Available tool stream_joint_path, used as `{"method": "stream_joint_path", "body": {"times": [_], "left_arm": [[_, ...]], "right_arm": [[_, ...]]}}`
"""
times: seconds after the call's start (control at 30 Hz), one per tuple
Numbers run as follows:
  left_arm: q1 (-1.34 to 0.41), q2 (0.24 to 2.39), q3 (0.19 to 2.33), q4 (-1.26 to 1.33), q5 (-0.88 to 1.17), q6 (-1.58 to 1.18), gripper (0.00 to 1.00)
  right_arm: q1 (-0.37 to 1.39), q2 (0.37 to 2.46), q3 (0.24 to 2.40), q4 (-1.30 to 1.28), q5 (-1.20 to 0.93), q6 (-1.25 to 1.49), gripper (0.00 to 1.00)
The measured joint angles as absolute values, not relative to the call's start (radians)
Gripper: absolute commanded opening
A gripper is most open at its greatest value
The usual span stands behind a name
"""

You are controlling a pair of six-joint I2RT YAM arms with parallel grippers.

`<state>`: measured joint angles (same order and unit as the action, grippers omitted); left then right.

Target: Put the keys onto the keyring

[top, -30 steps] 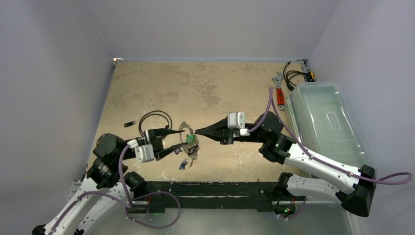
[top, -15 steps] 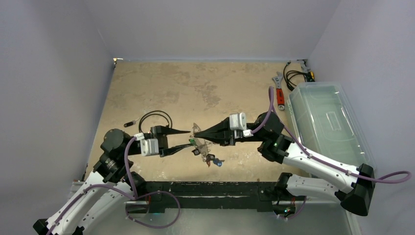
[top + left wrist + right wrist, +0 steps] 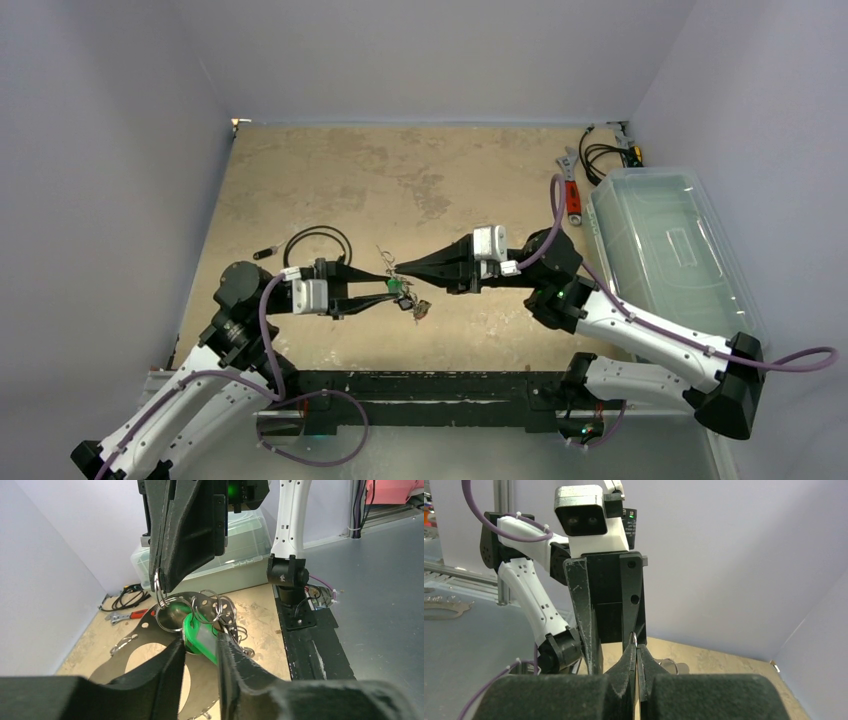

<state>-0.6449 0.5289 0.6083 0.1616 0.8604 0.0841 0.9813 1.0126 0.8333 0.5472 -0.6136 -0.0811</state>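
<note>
The key tag (image 3: 200, 640) is bright green, the keyring (image 3: 150, 632) silvery, the bench (image 3: 400, 180) mottled tan, the wrench handle (image 3: 573, 200) red.

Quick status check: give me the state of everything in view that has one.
left pincer: closing on green tag
right pincer: shut on thin ring above the keyring
green tag: upright, between left pincer's fingers
keyring: tilted, hanging below right pincer, small rings on it
bin: lid on
wrench: lying flat, untouched
cable: coiled, lying loose
</note>
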Motion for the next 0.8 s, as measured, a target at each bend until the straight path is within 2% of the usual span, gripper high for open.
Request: {"method": "stream_joint_path", "body": {"times": [0.1,0.17,0.8], "left_arm": [[-0.645,0.536,0.608,0.164,0.86,0.078,0.14],[-0.645,0.538,0.608,0.164,0.86,0.078,0.0],[-0.645,0.473,0.608,0.106,0.854,0.126,0.0]], "right_arm": [[0.981,1.016,0.833,0.553,-0.616,-0.072,0.0],[0.981,1.016,0.833,0.559,-0.62,-0.067,0.0],[0.982,0.947,0.812,0.464,-0.585,-0.076,0.0]]}}
